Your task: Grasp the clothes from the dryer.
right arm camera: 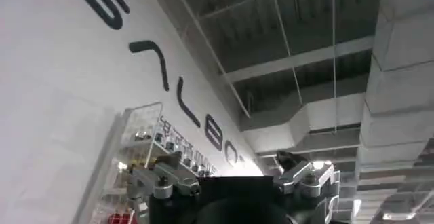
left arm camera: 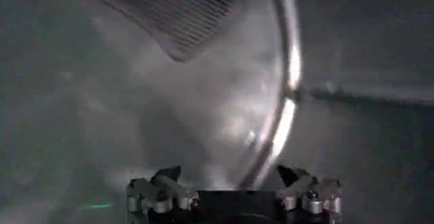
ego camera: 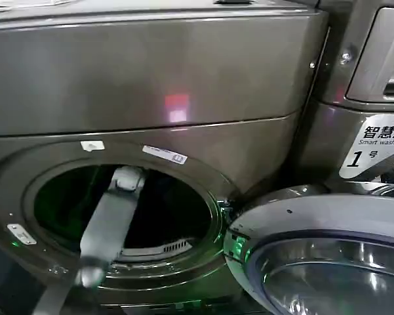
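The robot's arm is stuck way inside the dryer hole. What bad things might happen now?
The left gripper is open inside the dim drum, and no clothes show in front of it, so it might close on nothing. The left arm passes close over the lower rim of the dryer opening, so it could scrape there when pulling out. The open door sits right beside, so a sideways swing might bump it.

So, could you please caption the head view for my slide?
Left arm reaches through the dryer opening, its door swung open.
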Robot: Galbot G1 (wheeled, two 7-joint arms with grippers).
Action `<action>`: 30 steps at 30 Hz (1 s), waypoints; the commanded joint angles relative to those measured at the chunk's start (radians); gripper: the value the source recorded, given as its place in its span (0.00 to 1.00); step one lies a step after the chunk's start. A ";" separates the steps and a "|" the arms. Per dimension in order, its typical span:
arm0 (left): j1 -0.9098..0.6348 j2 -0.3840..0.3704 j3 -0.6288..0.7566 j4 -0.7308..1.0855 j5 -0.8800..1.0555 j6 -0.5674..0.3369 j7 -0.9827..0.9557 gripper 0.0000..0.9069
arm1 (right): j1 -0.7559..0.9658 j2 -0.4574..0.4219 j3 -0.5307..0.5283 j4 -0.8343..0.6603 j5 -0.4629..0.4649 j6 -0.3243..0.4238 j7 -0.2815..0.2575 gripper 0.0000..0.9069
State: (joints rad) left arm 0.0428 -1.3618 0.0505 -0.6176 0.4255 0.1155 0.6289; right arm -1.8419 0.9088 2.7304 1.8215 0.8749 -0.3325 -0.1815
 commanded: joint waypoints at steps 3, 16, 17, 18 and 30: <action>-0.285 -0.016 0.315 0.397 0.135 -0.170 0.389 1.00 | 0.010 0.000 -0.009 -0.008 -0.002 0.003 0.000 1.00; -0.285 -0.018 0.376 0.485 0.096 -0.157 0.465 1.00 | 0.018 -0.003 -0.017 -0.009 -0.004 0.008 -0.001 1.00; -0.284 -0.018 0.375 0.485 0.089 -0.157 0.464 1.00 | 0.017 -0.003 -0.017 -0.007 -0.004 0.008 -0.001 1.00; -0.282 -0.019 0.374 0.483 0.080 -0.154 0.464 1.00 | 0.018 -0.005 -0.017 -0.005 -0.004 0.008 -0.001 1.00; -0.237 -0.039 0.378 0.490 0.067 -0.150 0.452 1.00 | 0.018 -0.002 -0.012 -0.008 -0.005 0.011 -0.003 1.00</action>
State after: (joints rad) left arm -0.2005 -1.3954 0.4183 -0.1430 0.4964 -0.0334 1.0726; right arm -1.8257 0.9056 2.7191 1.8133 0.8707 -0.3226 -0.1840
